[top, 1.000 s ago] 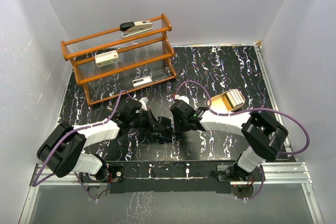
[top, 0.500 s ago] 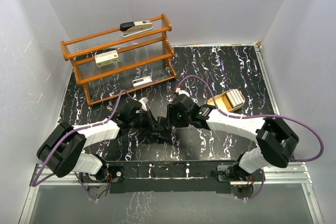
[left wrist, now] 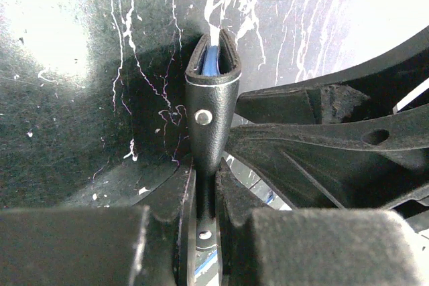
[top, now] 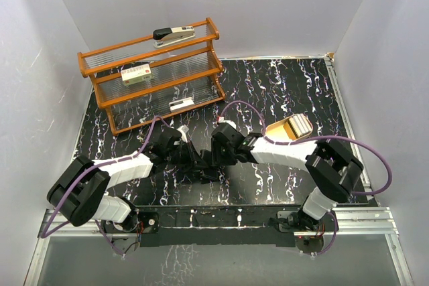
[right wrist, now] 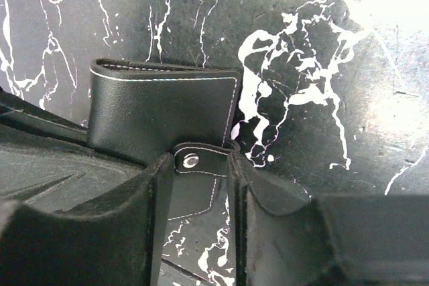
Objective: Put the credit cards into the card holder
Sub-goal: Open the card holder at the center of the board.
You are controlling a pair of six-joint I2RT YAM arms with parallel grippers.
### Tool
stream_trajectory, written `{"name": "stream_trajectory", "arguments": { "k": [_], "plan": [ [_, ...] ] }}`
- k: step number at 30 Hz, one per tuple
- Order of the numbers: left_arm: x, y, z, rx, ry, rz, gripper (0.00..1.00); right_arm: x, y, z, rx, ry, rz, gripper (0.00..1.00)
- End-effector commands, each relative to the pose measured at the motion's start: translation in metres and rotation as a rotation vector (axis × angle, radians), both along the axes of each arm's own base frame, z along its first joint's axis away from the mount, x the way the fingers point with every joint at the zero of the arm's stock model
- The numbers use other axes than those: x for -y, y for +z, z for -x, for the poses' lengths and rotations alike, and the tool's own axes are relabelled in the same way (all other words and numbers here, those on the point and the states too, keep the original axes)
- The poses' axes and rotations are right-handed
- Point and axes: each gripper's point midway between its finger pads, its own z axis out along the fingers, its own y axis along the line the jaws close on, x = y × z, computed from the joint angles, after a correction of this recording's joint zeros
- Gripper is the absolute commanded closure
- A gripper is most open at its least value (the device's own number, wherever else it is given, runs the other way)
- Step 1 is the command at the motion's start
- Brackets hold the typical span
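Observation:
The black card holder (top: 207, 159) stands on edge at the table's middle, between my two grippers. In the left wrist view the card holder (left wrist: 213, 102) is seen edge-on, its blue lining showing at the far end, and my left gripper (left wrist: 206, 195) is shut on its near end. In the right wrist view the card holder (right wrist: 161, 108) shows its broad side, and my right gripper (right wrist: 198, 165) has its jaws closing on the ends of the holder's snap strap (right wrist: 201, 160). In the top view the left gripper (top: 199, 160) and right gripper (top: 214, 156) nearly touch. No credit card shows clearly.
An orange wooden rack (top: 154, 78) stands at the back left with a stapler (top: 173, 34) on top and small items on its shelves. A tan tray (top: 281, 129) holding a block lies to the right, behind my right arm. White walls enclose the table.
My right gripper has moved a little left onto the card holder, its arm swinging out and back. The left arm and the holder have stayed in place.

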Motion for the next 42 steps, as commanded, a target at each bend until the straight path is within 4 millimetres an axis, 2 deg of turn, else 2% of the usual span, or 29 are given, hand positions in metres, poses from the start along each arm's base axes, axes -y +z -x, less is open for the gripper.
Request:
{"name": "stream_trajectory", "arguments": {
  "k": [1, 8, 13, 18, 24, 33, 38, 42],
  "plan": [
    [0.013, 0.028, -0.010, 0.064, -0.022, 0.060, 1.00, 0.026, -0.012, 0.001, 0.019, -0.012, 0.140, 0.69],
    [0.013, 0.029, -0.011, 0.065, -0.015, 0.060, 1.00, 0.050, -0.023, -0.003, 0.052, -0.030, 0.259, 0.83],
    [0.011, 0.029, -0.010, 0.064, -0.011, 0.051, 1.00, 0.069, -0.030, -0.005, 0.069, -0.049, 0.357, 0.89],
    [0.010, 0.029, -0.009, 0.062, -0.002, 0.053, 1.00, 0.064, -0.022, -0.008, 0.098, -0.029, 0.324, 1.00],
    [0.010, 0.028, -0.008, 0.053, -0.006, 0.057, 1.00, 0.062, -0.022, -0.009, 0.112, -0.019, 0.301, 1.00],
    [0.006, 0.022, -0.006, 0.044, -0.005, 0.030, 1.00, 0.088, -0.022, -0.011, 0.142, -0.075, 0.405, 1.00],
    [0.004, 0.017, -0.004, 0.039, -0.006, 0.012, 1.00, 0.089, -0.012, -0.014, 0.180, -0.065, 0.395, 1.00],
    [0.003, 0.014, -0.005, 0.034, -0.001, 0.005, 0.98, 0.076, 0.007, -0.020, 0.228, -0.060, 0.305, 1.00]
  ]
}}
